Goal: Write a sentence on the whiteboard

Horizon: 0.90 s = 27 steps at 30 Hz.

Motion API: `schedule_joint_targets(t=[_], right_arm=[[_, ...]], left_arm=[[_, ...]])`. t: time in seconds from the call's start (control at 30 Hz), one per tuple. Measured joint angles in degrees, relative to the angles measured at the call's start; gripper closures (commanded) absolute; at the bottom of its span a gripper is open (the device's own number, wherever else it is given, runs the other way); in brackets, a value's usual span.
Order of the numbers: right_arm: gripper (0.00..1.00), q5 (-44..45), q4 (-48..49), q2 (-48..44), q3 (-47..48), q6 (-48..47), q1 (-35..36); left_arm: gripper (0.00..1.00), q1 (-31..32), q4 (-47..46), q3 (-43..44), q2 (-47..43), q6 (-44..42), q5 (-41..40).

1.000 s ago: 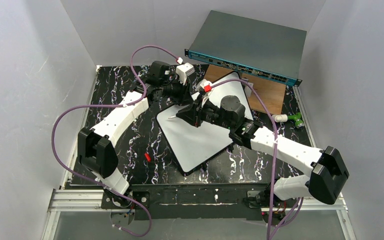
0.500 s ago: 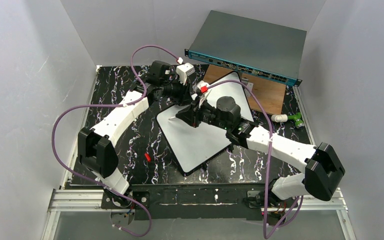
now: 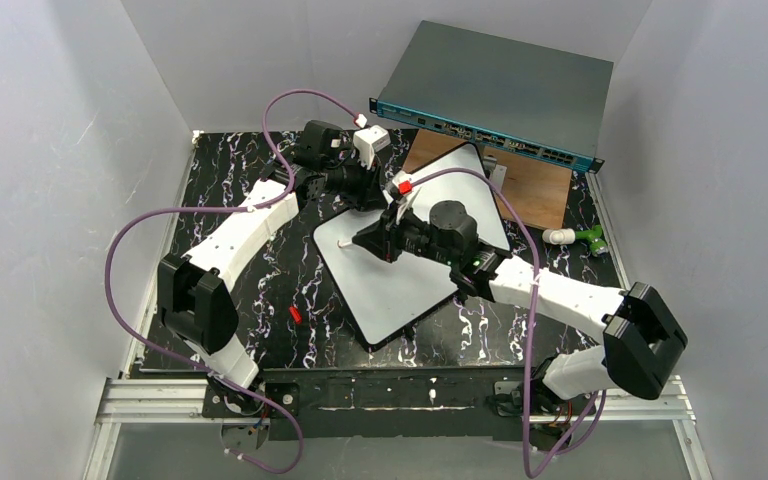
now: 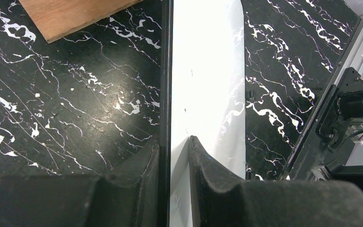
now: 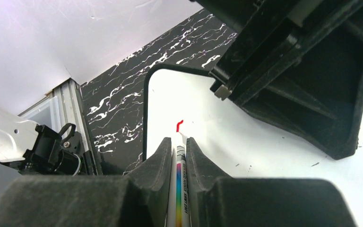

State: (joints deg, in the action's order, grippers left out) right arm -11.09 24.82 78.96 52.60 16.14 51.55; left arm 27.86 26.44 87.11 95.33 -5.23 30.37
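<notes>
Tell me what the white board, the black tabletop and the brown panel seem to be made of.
The whiteboard: smooth, glossy coated sheet, probably melamine or plastic; it mirrors light and has a thin dark edge. The tabletop: black with white veins, marble-look, likely printed laminate or vinyl, slightly shiny. The brown panel: looks like wood or plywood, matte, faint grain.

Whiteboard (image 3: 392, 290) far end hidden (marker (image 5: 179, 194) barrel cropped)

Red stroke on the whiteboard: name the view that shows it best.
Right wrist: the red stroke lies clear just beyond the marker tip. The top view leaves it too small to see; the left wrist shows only bare whiteboard.
</notes>
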Motion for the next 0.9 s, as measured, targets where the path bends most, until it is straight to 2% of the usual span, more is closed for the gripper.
schedule_joint_targets(t=[0.37,0.9], right_arm=[[0.99,-0.6,0.3,-1.6,-3.7,0.4,0.0],[0.99,-0.9,-0.8,-1.7,-3.4,0.1,0.0]], left_arm=[[1.00,0.0,0.2,0.1,0.1,-0.3,-0.2],[1.00,0.0,0.3,0.1,0.1,-0.5,-0.5]])
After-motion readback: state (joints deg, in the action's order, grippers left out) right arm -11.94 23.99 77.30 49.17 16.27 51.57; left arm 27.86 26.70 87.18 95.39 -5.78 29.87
